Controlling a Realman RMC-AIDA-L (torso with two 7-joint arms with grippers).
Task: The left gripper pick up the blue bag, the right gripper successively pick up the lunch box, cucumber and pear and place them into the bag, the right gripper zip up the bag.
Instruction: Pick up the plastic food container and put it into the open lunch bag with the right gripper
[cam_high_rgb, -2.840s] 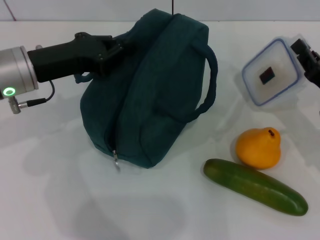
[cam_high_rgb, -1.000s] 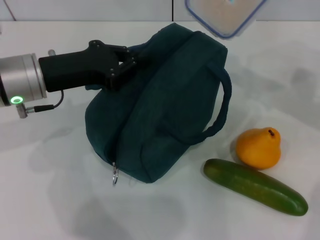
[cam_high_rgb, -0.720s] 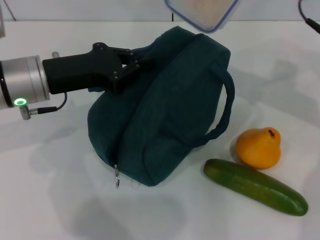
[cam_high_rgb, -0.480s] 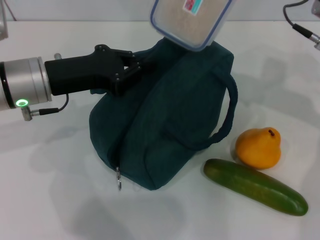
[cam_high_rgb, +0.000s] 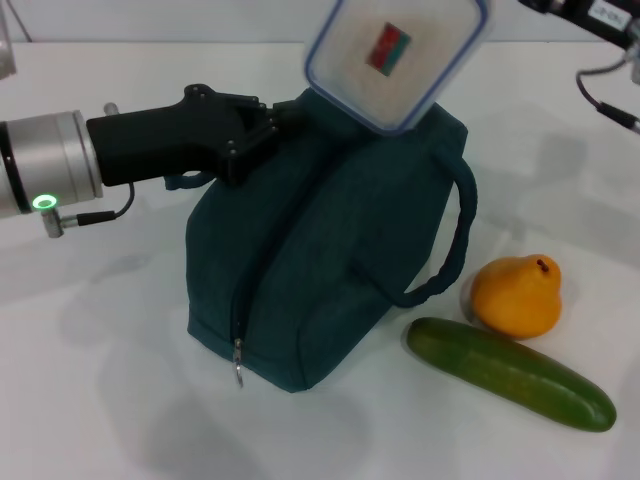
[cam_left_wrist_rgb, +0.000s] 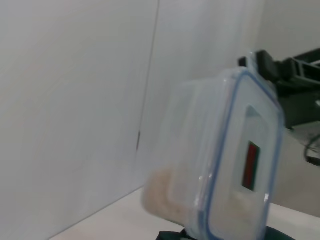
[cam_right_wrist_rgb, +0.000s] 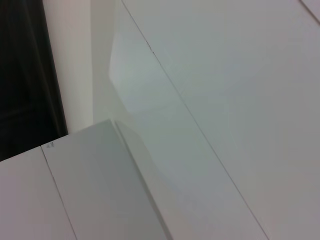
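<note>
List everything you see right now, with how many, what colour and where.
bag: one, dark teal-blue, middle of the table, its top edge held up by the left end effector
lunch box: one, clear with blue rim, in the air over the bag
pear: one, orange-yellow, on the table right of the bag
cucumber: one, dark green, on the table in front of the pear
table: one, white
left end effector: black, shut on the bag
right end effector: black, holding the lunch box
</note>
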